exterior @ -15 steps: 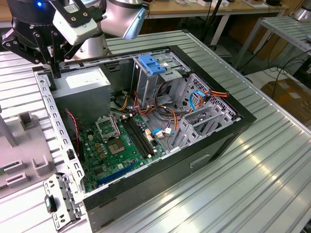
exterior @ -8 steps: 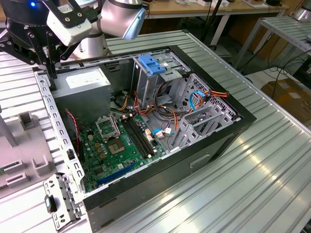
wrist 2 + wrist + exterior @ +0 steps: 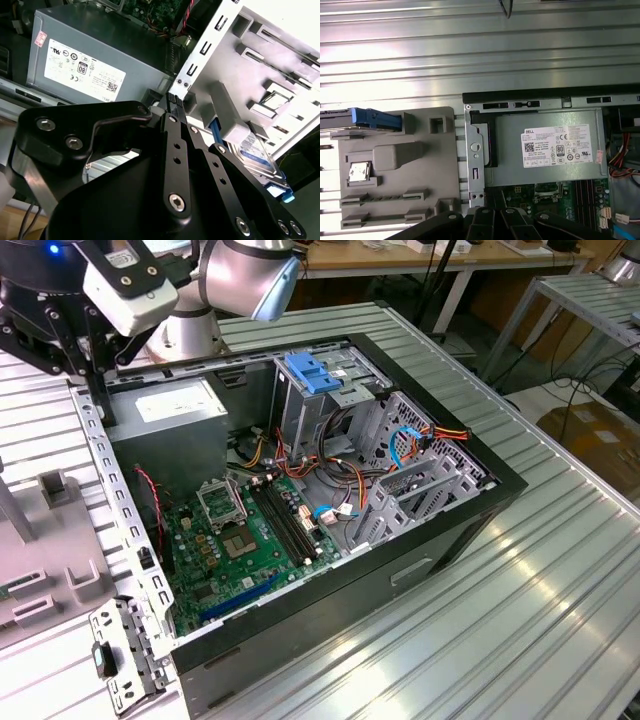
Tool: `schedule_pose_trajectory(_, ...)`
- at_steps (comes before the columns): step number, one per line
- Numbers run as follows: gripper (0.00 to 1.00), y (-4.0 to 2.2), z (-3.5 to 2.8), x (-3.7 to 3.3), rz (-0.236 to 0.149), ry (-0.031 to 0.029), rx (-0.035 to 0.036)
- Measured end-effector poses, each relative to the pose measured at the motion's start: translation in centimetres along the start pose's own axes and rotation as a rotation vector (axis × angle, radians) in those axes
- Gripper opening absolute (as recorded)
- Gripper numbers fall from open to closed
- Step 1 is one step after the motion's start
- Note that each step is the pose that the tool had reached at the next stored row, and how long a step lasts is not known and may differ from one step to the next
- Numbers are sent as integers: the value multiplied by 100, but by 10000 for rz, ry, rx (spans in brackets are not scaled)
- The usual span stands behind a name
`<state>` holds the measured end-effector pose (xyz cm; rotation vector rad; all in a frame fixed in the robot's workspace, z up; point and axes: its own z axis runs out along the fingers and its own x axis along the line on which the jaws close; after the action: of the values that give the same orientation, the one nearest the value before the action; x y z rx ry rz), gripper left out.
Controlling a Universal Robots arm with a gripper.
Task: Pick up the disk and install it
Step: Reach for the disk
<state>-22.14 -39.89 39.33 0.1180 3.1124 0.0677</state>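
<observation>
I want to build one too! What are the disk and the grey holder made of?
The disk looks like silvery bare metal with a white-and-blue paper label. Its side rail looks like glossy blue plastic. The grey holder is probably matte moulded plastic: it is an even dull grey with soft rounded blocks and slots.

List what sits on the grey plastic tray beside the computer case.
The disk lies at one end of the tray, blue rails showing; a small silver part sits in a pocket. A raised block of the tray hides part of the disk.
</observation>
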Motion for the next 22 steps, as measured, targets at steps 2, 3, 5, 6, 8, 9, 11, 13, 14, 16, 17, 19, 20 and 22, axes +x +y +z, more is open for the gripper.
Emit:
schedule_pose_trajectory(2,11,-1,-1,16,0,0,1)
schedule_pose_trajectory(3,11,-2,-1,21,0,1,1)
schedule_pose_trajectory(5,11,-3,-1,41,0,0,1)
schedule_pose_trajectory(6,11,-4,-2,47,0,0,1)
schedule_pose_trajectory(8,11,-5,-2,62,0,1,1)
schedule_pose_trajectory(9,11,-5,-3,73,0,1,1)
schedule_pose_trajectory(11,11,-6,-3,87,0,1,1)
schedule_pose_trajectory(13,11,-8,-4,107,-1,1,1)
schedule_pose_trajectory(14,11,-9,-4,119,0,0,1)
schedule_pose_trajectory(16,11,-10,-4,134,0,0,1)
schedule_pose_trajectory(17,11,-11,-4,147,0,0,0)
schedule_pose_trajectory(19,11,-13,-5,164,-1,0,0)
schedule_pose_trajectory(20,11,-13,-5,171,0,0,1)
schedule_pose_trajectory(22,11,-14,-6,191,0,1,0)
